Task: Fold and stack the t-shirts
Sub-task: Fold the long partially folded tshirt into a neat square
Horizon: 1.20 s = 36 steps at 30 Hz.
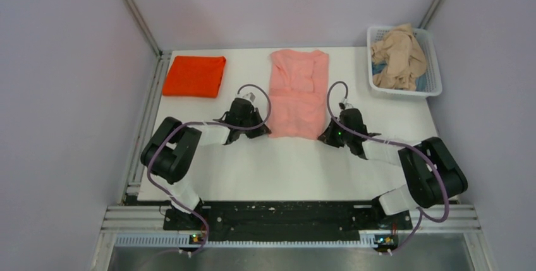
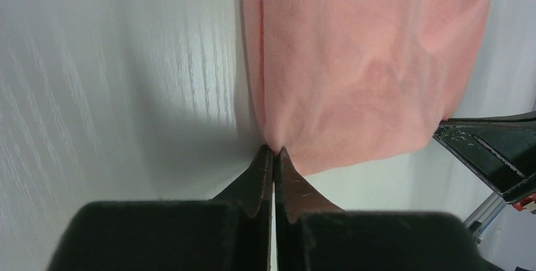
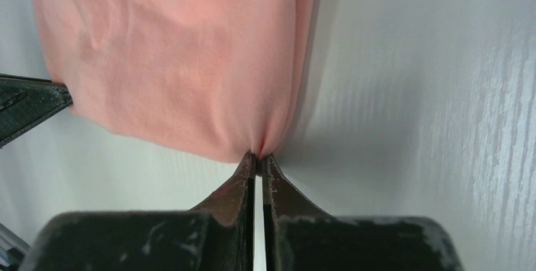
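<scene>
A salmon-pink t-shirt (image 1: pixel 298 93) lies flat in a long strip at the table's middle, sleeves folded in. My left gripper (image 1: pixel 268 132) is shut on its near left corner, the cloth (image 2: pixel 366 75) pinched between the tips of that gripper (image 2: pixel 274 151). My right gripper (image 1: pixel 321 136) is shut on the near right corner, with the pink cloth (image 3: pixel 183 62) bunched at its tips (image 3: pixel 259 156). A folded orange-red t-shirt (image 1: pixel 194 76) lies at the back left. A crumpled beige-tan t-shirt (image 1: pixel 398 56) fills the basket.
A white lattice basket (image 1: pixel 431 62) stands at the back right with some blue cloth (image 1: pixel 378 67) under the beige one. Walls close in on the white table (image 1: pixel 284 170) at left, right and back. The other arm's black finger (image 2: pixel 490 154) shows in each wrist view.
</scene>
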Each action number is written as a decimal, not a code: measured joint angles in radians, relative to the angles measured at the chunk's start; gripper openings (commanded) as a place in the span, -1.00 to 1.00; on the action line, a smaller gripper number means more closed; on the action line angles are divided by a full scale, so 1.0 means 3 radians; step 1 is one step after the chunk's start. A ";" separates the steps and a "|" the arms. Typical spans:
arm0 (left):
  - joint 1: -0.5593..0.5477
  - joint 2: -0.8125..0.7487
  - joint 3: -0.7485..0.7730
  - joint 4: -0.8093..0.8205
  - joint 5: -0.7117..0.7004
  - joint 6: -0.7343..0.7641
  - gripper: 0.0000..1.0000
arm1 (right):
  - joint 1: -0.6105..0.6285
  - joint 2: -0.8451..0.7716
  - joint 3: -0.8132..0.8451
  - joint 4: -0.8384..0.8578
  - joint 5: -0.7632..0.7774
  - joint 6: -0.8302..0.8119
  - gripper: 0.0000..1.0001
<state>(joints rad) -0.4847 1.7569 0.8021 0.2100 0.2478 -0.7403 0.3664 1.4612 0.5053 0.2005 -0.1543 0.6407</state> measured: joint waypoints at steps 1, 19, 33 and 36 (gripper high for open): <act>-0.0014 -0.0047 -0.0051 0.0003 -0.0015 -0.0005 -1.00 | 0.0031 -0.0022 -0.0006 -0.0029 0.0009 0.0000 -1.00; -0.1092 -0.1888 -0.1415 -0.0631 -0.0629 -0.0415 -1.00 | 0.0491 -0.2599 -0.0938 -0.1793 -0.0165 0.0375 -1.00; -0.1213 -0.2532 -0.0637 -0.1191 -0.1344 -0.0164 -1.00 | 0.0493 -0.2834 0.0071 -0.2196 0.0159 0.0184 -1.00; -0.1184 -0.2500 -0.0361 -0.1301 -0.1574 -0.0058 -1.00 | 0.0492 -0.2712 0.0338 -0.2154 0.0324 0.0127 -1.00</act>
<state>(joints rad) -0.8398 1.0069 0.6937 -0.1802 -0.2245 -0.7578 0.5140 0.6476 0.6067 -0.4458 -0.0570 0.6788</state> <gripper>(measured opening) 0.012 0.012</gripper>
